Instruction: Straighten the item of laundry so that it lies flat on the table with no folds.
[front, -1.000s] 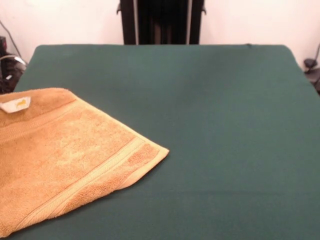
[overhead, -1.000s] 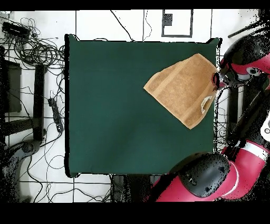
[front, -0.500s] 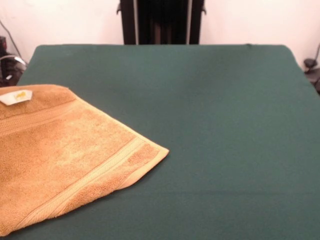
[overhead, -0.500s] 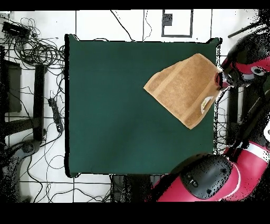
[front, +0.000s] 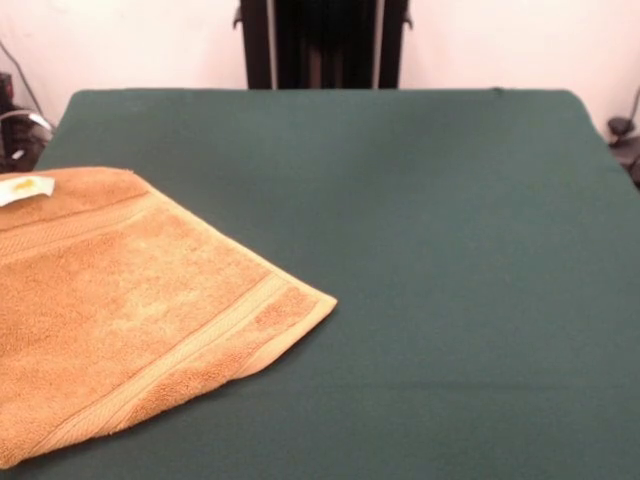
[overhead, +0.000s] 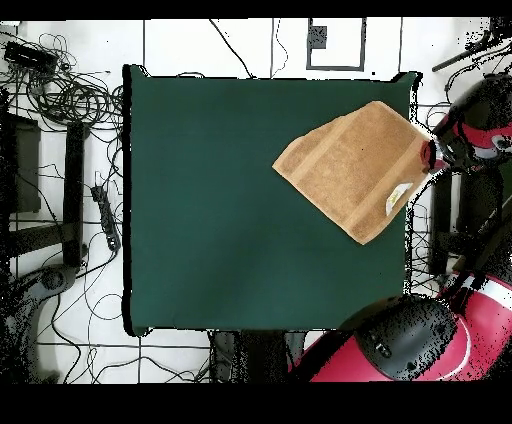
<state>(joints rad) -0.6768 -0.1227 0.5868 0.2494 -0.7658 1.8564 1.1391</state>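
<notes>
Gripper (overhead: 432, 155) of the red and black robot arm (overhead: 480, 120) is seen only from overhead, as a small dark and red tip at the table's edge; it is closed and holding the towel's corner. It is placed at the corner of the orange-tan terry-cloth hand towel (overhead: 350, 168). From the front, no part of the gripper is shown.

Away from the gripper, the towel is spread out across one corner region of the large rectangular table with a dark green cloth surface (overhead: 220, 200). It is laid at an angle to the table's sides, so that one corner is pointed toward the table's middle. A paler woven ribbed band (front: 200, 338) is run across the towel near the end farthest from the gripper, and a second band is seen near the gripper's end. A small white label (overhead: 398, 197) is attached at the towel's edge, close to the gripper. In the front view the towel (front: 120, 300) is shown raised toward the gripper's end and mostly smooth, and is cut off by the picture's edge.
</notes>
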